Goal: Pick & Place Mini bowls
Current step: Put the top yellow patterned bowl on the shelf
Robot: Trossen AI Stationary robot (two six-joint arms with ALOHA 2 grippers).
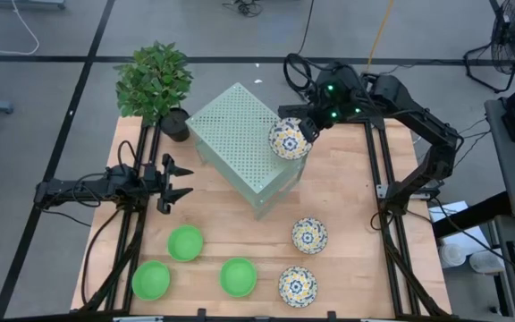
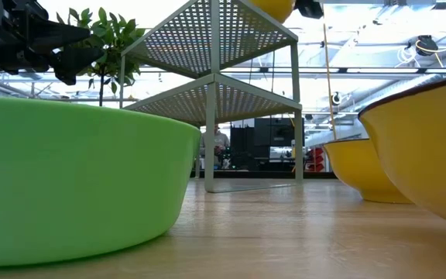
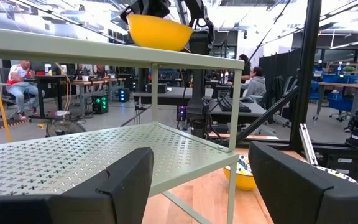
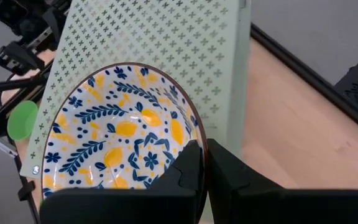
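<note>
Over the pale green rack's [image 1: 240,134] top corner, the right hand [image 1: 304,128] is pinching the rim of a floral bowl [image 1: 287,139], placing it there. Next it needs lowering flat, then releasing. Beside the rack, the left hand [image 1: 179,180] is waiting, fingers wide.

Even overhead light was seen in the high view; only soft, short shadows were cast on the table [image 1: 347,192]. The low view was strongly backlit: ceiling and windows were blown out to white, and the plant [image 2: 107,35] was reduced to near silhouette. The nearest green bowl [image 2: 76,178] was rendered soft, out of focus. A bright, washed-out ceiling was also recorded in the left wrist view, with the near fingers [image 3: 120,190] blurred. The patterned bowl [image 4: 120,140] was evenly lit, without glare.
</note>
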